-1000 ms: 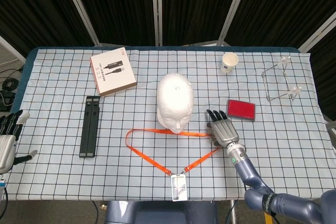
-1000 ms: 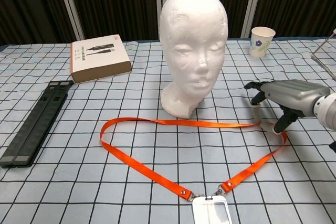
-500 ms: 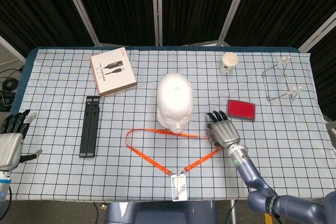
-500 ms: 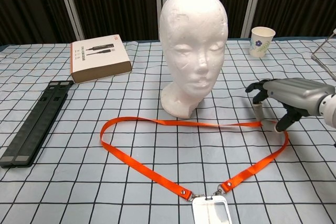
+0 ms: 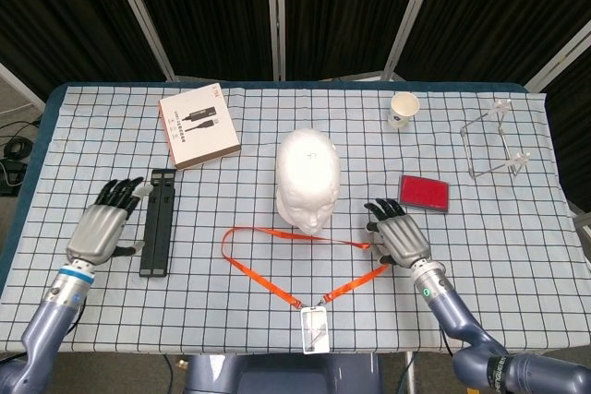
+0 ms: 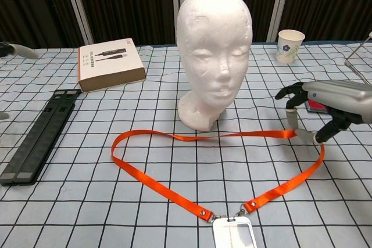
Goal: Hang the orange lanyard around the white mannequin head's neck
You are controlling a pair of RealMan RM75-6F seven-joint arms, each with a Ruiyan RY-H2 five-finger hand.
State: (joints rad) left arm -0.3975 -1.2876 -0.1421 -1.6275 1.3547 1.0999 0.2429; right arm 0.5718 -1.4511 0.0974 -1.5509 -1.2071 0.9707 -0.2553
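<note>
The white mannequin head (image 5: 307, 177) stands upright mid-table, facing me in the chest view (image 6: 214, 56). In front of its base the orange lanyard (image 5: 259, 270) lies in a wide loop (image 6: 157, 183), with its clear badge holder (image 5: 314, 329) at the table's near edge. My right hand (image 5: 399, 233) is at the loop's right bend and pinches the strap between a fingertip (image 6: 290, 121) and the thumb, just off the cloth. Left of the loop, my left hand (image 5: 102, 228) hovers with fingers spread and nothing in it, beside a black stand.
A black folded stand (image 5: 157, 220) lies left of the lanyard, with a brown box (image 5: 199, 125) behind it. A paper cup (image 5: 404, 109), a red flat case (image 5: 425, 193) and a clear acrylic stand (image 5: 494, 147) occupy the back right. A checked cloth covers the table.
My left hand has come in from the table's left edge to beside the black stand. My right hand has shifted slightly right and toward me, pulling the strap's right bend along and twisting its upper run.
</note>
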